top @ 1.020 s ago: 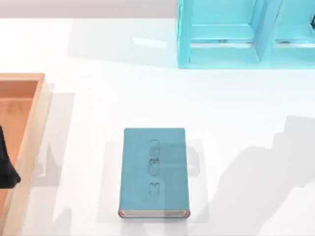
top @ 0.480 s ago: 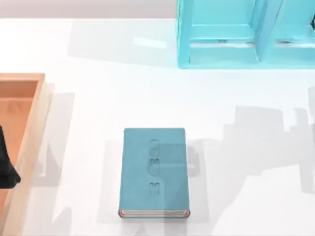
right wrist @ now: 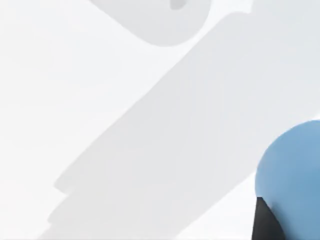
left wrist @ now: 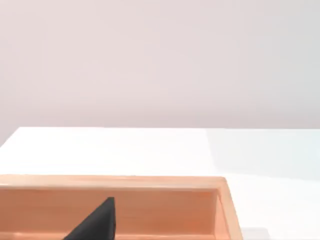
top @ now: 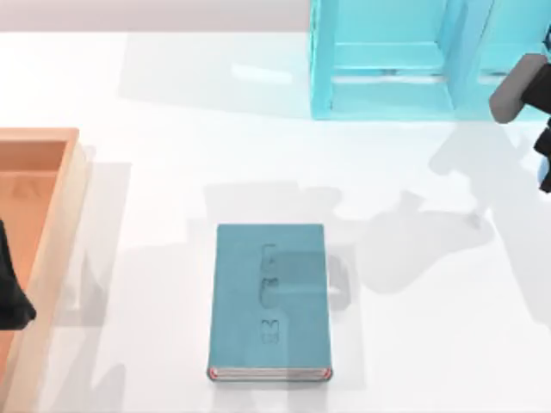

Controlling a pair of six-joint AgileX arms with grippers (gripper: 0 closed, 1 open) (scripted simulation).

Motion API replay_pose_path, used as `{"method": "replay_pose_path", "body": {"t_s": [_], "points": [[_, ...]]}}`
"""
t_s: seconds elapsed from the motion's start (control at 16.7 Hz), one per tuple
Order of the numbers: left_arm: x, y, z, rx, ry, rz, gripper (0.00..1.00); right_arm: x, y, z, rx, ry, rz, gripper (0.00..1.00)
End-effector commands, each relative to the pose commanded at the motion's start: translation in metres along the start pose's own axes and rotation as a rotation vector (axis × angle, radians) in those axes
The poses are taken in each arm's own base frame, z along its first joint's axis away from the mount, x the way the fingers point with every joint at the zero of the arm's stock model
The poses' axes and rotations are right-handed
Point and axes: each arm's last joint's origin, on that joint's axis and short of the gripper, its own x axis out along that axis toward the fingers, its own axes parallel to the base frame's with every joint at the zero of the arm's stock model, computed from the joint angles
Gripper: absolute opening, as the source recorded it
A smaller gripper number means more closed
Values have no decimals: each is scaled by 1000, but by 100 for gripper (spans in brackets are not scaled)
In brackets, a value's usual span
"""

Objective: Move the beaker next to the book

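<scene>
Left tool (top: 10,301) sits parked over the wooden tray (top: 39,142); its state I cannot tell. On the desk (top: 172,172), the book (top: 269,301) lies centre. Right tool (top: 544,163) enters at the right edge, apparently clamped on the beaker (right wrist: 292,175). The carry step seems underway; next comes lowering it beside the book.

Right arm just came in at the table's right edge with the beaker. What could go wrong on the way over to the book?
1. The beaker sits at the right wrist view's corner beside a dark finger, so the grip may be off-centre and could slip.
2. The cyan shelf stands close beside the right arm; a wide swing might clip it.
3. Setting down too close could nudge the book.
</scene>
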Motion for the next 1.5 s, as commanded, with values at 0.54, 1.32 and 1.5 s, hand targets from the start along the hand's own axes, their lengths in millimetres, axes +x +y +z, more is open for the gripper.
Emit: {"method": "replay_pose_path", "body": {"t_s": [0.54, 1.32, 1.5], "points": [[0, 0, 0, 0, 0, 0, 100, -22, 152, 72, 640, 38, -2, 0], [0, 0, 0, 0, 0, 0, 100, -40, 249, 74, 906, 49, 34, 0], [0, 0, 0, 0, 0, 0, 100, -39, 247, 75, 912, 49, 34, 0]]}}
